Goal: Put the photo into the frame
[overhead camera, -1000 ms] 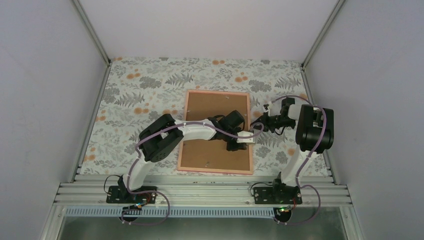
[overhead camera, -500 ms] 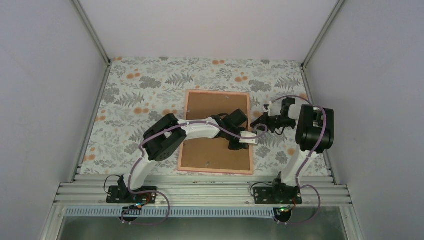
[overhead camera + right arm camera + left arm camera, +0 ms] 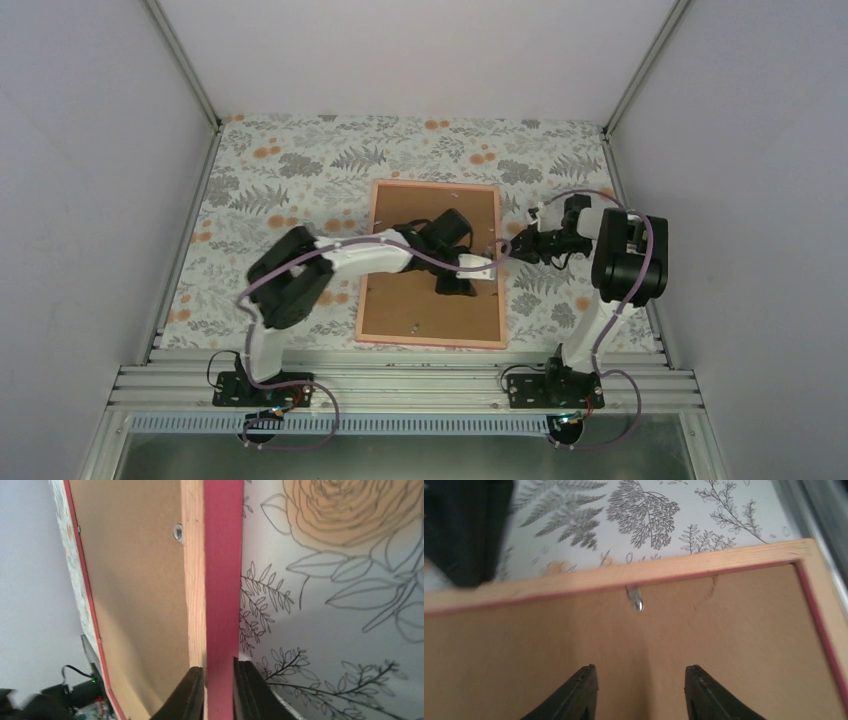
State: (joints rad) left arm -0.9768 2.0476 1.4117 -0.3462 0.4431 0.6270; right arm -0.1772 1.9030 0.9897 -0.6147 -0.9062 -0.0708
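Contact with the frame is made by the right end effector, whose fingers are just opening at the pink right-hand rim. The frame is laid back side up on the floral counter, near its middle, with the long sides running away from the arm bases. A brown backing board is seated inside the rim. The left end effector is held over this board, close to the same rim, with its fingers spread and nothing gripped between them. A small metal tab is seen at the board's edge, just ahead of those fingers.
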